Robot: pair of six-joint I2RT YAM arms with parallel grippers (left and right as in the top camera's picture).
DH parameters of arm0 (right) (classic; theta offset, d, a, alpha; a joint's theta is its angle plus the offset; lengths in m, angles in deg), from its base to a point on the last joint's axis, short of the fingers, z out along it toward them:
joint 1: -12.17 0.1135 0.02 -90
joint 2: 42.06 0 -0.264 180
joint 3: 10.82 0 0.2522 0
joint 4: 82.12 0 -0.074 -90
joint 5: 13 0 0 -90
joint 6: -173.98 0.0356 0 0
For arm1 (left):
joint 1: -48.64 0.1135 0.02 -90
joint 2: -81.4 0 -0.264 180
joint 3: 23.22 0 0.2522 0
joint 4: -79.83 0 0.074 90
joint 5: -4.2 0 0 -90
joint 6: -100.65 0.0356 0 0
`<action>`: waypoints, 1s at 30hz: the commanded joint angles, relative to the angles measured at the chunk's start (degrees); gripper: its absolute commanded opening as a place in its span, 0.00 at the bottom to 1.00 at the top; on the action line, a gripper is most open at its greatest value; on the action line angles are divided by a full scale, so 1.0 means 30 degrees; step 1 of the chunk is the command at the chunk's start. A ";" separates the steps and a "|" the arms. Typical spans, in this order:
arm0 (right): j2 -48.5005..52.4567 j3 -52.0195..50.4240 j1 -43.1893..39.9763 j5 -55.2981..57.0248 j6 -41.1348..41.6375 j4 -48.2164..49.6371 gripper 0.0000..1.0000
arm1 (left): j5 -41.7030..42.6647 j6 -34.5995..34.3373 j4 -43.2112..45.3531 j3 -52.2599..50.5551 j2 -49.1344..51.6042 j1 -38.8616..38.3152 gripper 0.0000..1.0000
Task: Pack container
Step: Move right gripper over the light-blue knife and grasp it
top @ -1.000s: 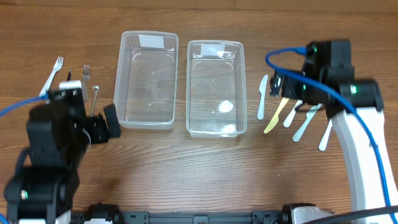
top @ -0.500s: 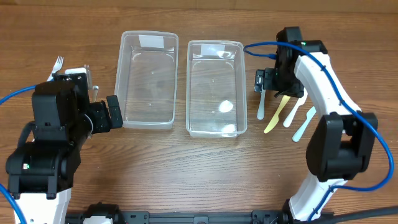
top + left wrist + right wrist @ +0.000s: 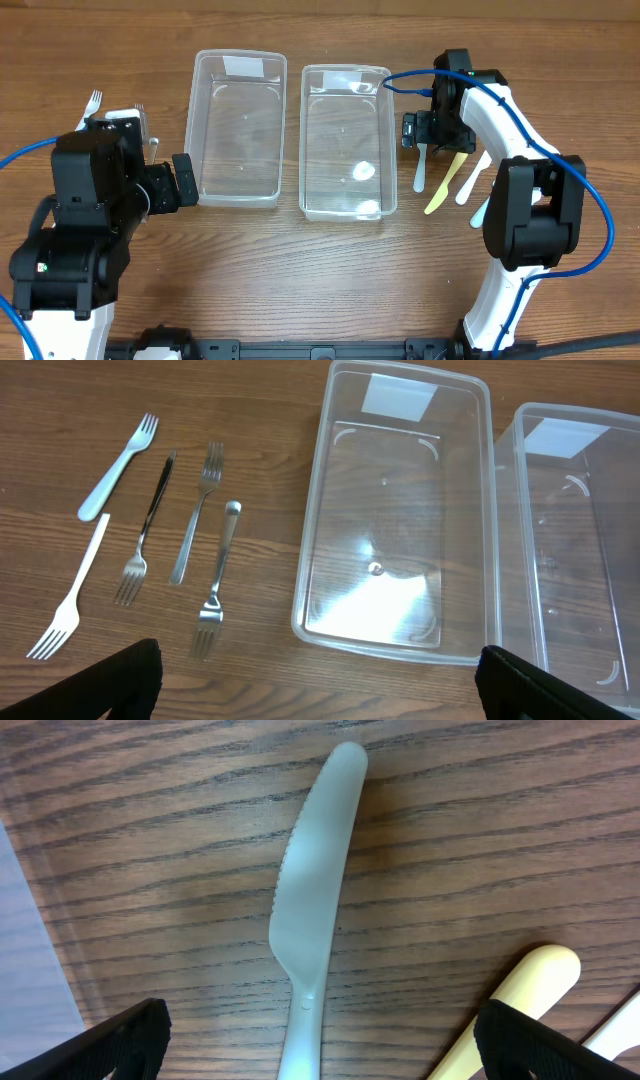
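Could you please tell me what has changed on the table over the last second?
The right end effector swung left across the knives and now hangs open over the pale knife beside the right container. The left end effector, also open, edged slightly forward early on. Nothing was grasped or released. That container, the left container, the forks and all the knives stayed put.

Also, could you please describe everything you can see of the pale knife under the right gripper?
The knife is pale, plastic by the look, with a rounded tip, a serrated edge and a blade narrowing into a handle. It lies flat on the wooden table, beside a clear container, touching nothing else visible. The right gripper hovers over it, jaws open.
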 commanded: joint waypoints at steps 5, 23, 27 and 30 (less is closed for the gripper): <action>0.1851 0.0372 -0.0124 -0.0087 -0.0073 -0.0160 1.00 | 0.0364 0.0153 0.0022 0.0503 -0.0007 0.0102 1.00; 0.2310 0.0379 -0.0124 -0.0095 -0.0073 -0.0284 0.08 | 0.0364 0.0153 0.0036 0.0503 -0.0007 0.0102 1.00; 0.2310 0.0379 -0.0124 -0.0095 -0.0073 -0.0277 0.04 | 0.0372 0.0153 0.0044 0.0503 -0.0007 0.0102 1.00; 0.2164 0.0481 -0.0124 -0.0080 0.0197 -0.0364 0.04 | 0.0364 0.0153 0.0044 0.0503 -0.0007 0.0102 1.00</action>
